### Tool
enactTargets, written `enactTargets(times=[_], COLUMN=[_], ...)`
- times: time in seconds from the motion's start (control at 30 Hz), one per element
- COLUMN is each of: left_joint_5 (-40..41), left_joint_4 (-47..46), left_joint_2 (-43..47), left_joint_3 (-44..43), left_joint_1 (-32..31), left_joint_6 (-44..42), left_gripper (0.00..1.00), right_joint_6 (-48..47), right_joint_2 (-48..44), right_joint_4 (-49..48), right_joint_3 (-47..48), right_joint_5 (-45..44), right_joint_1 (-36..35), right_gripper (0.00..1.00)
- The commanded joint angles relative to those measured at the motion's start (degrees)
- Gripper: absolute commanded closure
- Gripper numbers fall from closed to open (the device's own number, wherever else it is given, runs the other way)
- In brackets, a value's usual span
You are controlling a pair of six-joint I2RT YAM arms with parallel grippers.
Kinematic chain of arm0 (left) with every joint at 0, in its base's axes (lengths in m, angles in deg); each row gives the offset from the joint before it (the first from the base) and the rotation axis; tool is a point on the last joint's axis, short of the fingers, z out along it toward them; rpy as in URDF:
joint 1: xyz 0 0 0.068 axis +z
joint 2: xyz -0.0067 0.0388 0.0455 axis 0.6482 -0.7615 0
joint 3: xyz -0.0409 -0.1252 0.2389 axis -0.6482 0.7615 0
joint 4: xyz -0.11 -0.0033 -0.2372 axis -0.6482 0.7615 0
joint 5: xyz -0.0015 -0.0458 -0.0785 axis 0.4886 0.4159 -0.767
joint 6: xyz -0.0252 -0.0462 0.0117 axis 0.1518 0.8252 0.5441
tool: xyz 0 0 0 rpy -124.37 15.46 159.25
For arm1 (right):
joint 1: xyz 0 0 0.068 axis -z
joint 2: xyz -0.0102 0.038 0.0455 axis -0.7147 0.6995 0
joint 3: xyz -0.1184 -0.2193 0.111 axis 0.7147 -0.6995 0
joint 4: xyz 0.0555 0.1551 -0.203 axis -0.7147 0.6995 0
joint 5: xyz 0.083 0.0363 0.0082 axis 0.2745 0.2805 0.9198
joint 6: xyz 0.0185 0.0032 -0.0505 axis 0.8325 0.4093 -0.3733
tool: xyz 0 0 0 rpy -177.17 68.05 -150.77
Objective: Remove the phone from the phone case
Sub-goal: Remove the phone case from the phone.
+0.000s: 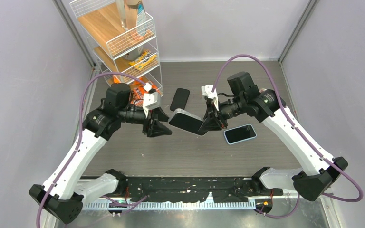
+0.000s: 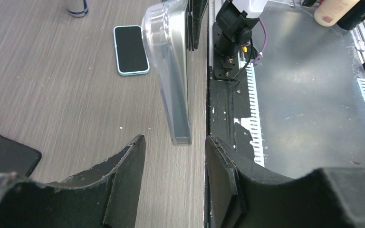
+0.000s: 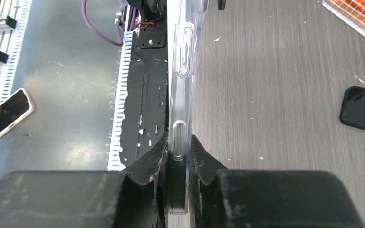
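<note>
Right gripper point(image 3: 178, 151): we see its jaws clamped on one end of the clear plastic phone case point(image 2: 171, 71), holding it edge-on above the grey wood-grain table point(image 1: 171, 156).
Left gripper point(image 2: 176, 140): jaws apart, either side of the case's free left end, apparently not touching it.
Phone: the black slab phone point(image 1: 186, 122) shows as a dark face inside the case, and we judge it not yet out.
Risk, slip: closing on the rim alone could twist the case out of the right jaws.
Risk, drop: a phone popping free unsupported would fall to the table.
Risk, mix-up: a bare black phone point(image 1: 179, 99) lies just beyond.
</note>
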Motion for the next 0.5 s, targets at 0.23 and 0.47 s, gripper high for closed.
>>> enactTargets(times=[0.23, 0.47], left_joint_5=[-0.5, -1.1], left_joint_4=[-3.6, -3.8], left_joint_2=[-1.6, -2.2], left_joint_3=[-1.0, -0.8], left_joint_1=[-2.6, -2.8], left_joint_6=[0.1, -1.5], left_gripper=[0.76, 0.91], right_joint_6=[2.0, 2.0], right_joint_2=[-1.1, -1.1], right_joint_4=[-4.9, -5.4], right_joint_3=[-0.6, -1.7], right_joint_5=[5.7, 5.8], right_joint_1=[0.8, 0.9], right_gripper=[0.95, 0.95])
